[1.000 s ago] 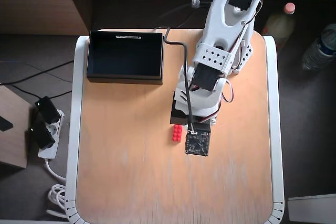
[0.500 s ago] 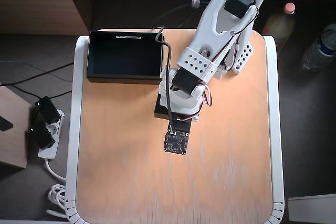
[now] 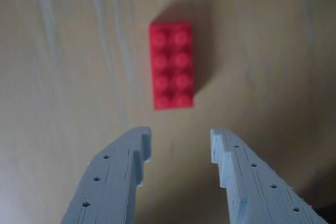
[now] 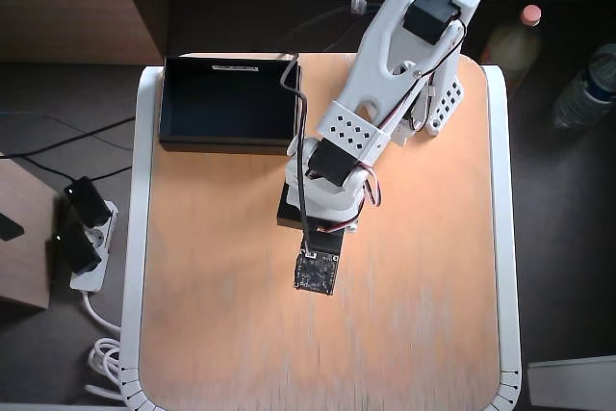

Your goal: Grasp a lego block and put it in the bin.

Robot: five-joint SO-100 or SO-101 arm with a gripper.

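Two fingers stand apart and empty, with the lego block lying flat on the worktop just ahead of their tips, seemingly centred though blurred, so advance straight, lower astride it, then close.

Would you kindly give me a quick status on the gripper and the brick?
Gripper open, empty, above the table. Small red studded plastic brick just ahead of the fingertips, flat on the wooden tabletop. Nothing between them. Black rectangular bin empty.

A home room: small wooden side table, floor power strip, drink bottles.
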